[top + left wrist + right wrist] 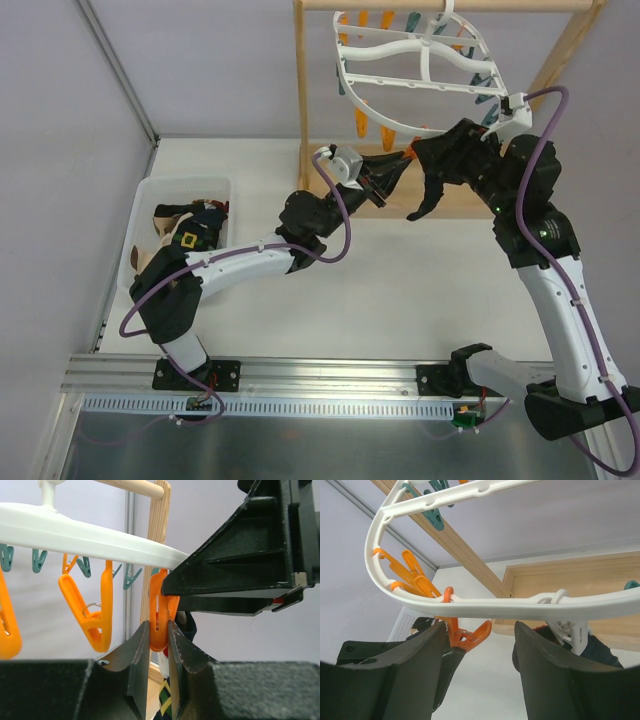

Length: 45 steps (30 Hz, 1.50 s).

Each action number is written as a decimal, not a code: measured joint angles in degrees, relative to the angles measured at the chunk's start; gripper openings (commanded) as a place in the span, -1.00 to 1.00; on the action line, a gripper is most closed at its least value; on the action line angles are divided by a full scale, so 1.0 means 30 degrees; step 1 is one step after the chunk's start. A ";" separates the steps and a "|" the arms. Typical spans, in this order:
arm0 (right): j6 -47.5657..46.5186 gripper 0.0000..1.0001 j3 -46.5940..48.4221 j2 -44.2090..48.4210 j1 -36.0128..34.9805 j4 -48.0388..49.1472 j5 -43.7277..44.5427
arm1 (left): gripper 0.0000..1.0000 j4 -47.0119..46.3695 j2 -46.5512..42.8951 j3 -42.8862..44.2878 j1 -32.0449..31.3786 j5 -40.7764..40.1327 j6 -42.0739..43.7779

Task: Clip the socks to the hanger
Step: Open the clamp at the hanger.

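Socks [195,232] heaped in the white bin [145,200] at the left of the table, well apart from the hanger [400,82] hung on the wooden stand [302,90] at the far side. One orange peg on the frame's near rim, pinched in the left gripper [157,627], its jaws almost together with only the lower end of the peg [158,611] between them. Judged as preparation for the clipping step: no fabric yet at the peg's mouth. Right gripper [480,626] spread wide and grasping nothing, with the same peg just inside its left finger, touching or very nearly so. Needed next, on this reading: a squeeze on the peg's upper legs to open the mouth, a sock fetched from the bin and pushed up between the tips, then release of the peg before release of the sock. Left arm stretched forward and to the right, elbow bent, wrist lifted toward the rim. Right arm reared tall from its base, folded over at the elbow, wrist turned left and downward to meet the other gripper under the frame.
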<state>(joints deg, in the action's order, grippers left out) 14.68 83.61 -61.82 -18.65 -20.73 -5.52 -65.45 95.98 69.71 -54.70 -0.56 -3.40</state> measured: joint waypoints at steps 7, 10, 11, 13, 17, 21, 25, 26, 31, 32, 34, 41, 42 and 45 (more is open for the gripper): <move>0.0299 0.11 -0.0488 -0.0022 -0.0036 0.0860 0.0080 | -0.79 -0.0007 0.0000 0.0022 -0.0051 -0.0066 0.0007; 0.0393 0.06 -0.0495 -0.0029 -0.0095 0.1224 0.0102 | -0.78 -0.0007 0.0000 0.0073 -0.0240 -0.0284 0.0131; 0.0401 0.04 -0.0495 -0.0029 -0.0131 0.1304 0.0109 | -0.78 -0.0015 0.0000 0.0080 -0.0291 -0.0408 0.0248; 0.0408 0.01 -0.0495 -0.0029 -0.0197 0.1421 0.0131 | -0.78 -0.0029 0.0000 0.0124 -0.0372 -0.0525 0.0437; 0.0466 -0.13 -0.0495 -0.0036 -0.0262 0.1545 0.0131 | -0.79 -0.0022 0.0051 0.0226 -0.0415 -0.0554 0.0546; 0.0452 -0.32 -0.0495 -0.0095 -0.0313 0.1625 0.0189 | -0.78 0.0000 0.0131 0.0321 -0.0466 -0.0678 0.0743; 0.0452 -0.61 -0.0495 -0.0109 -0.0321 0.1719 0.0211 | -0.78 -0.0015 0.0146 0.0328 -0.0532 -0.0852 0.1056; 0.0452 -0.68 -0.0495 -0.0109 -0.0328 0.1712 0.0211 | -0.78 -0.0007 0.0146 0.0328 -0.0539 -0.0860 0.1100; 0.0401 -0.98 -0.0495 -0.0160 -0.0335 0.1705 0.0219 | -0.31 -0.0007 0.0168 0.0328 -0.0539 -0.0867 0.1341; 0.0379 -0.99 -0.0488 -0.0168 -0.0335 0.1712 0.0226 | -0.21 -0.0015 0.0168 0.0321 -0.0539 -0.0852 0.1428; 0.0277 -0.99 -0.0488 -0.0240 -0.0350 0.1749 0.0342 | 0.14 -0.0117 0.0160 0.0219 -0.0678 -0.0692 0.1297; -0.0495 -0.99 -0.0503 -0.0335 -0.0350 0.1698 0.0648 | 0.46 0.0648 -0.1129 -0.1763 -0.0197 0.0503 -0.1239; -0.0605 -0.99 -0.0503 -0.0328 -0.0350 0.1698 0.0685 | 0.50 0.0962 -0.1647 -0.2237 0.0189 0.0758 -0.1843; -0.0954 -0.99 -0.0503 -0.0342 -0.0350 0.1690 0.0714 | 0.54 0.2506 -0.3694 -0.3526 0.1581 0.1603 -0.3439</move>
<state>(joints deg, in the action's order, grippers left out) 11.81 82.11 -62.85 -19.70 -15.66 -3.38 -57.93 84.90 59.13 -49.95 4.25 -13.72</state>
